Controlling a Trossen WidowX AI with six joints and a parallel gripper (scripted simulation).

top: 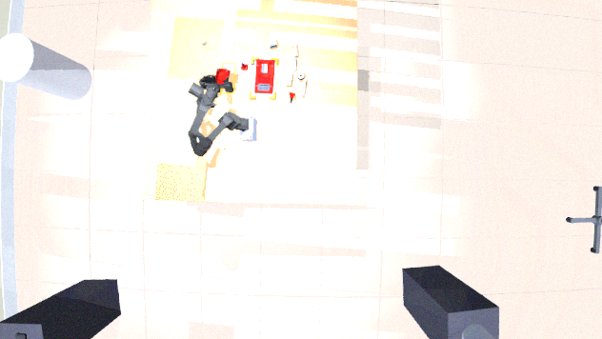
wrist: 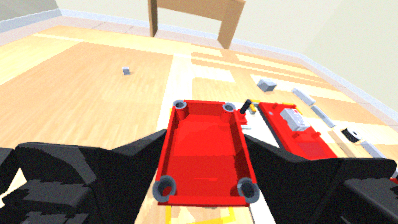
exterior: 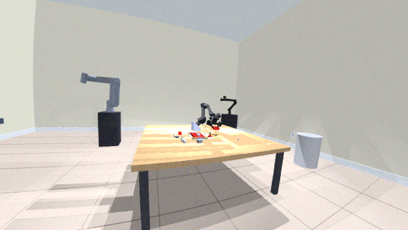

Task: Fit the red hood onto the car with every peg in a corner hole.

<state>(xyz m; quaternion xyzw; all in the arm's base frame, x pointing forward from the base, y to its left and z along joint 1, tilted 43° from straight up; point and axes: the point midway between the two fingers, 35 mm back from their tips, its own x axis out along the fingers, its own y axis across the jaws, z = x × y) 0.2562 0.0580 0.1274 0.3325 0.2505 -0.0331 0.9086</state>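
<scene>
The claw [wrist: 205, 165] is clenched on the red hood [wrist: 205, 145] (underside up), one finger against each long side.

The hood [wrist: 205, 150] looks like smooth red plastic with a soft shine, and its four corner bosses are dull grey. The gripper [wrist: 205, 170] fingers pressed against both sides of the hood are matt black and slightly rough in look. Under the hood, the table [wrist: 75, 95] shows pale wood grain in planks, with a satin finish. The chassis [wrist: 295, 132] beside the hood seems the same red plastic, and its engine block [wrist: 291, 118] is flat grey.
</scene>
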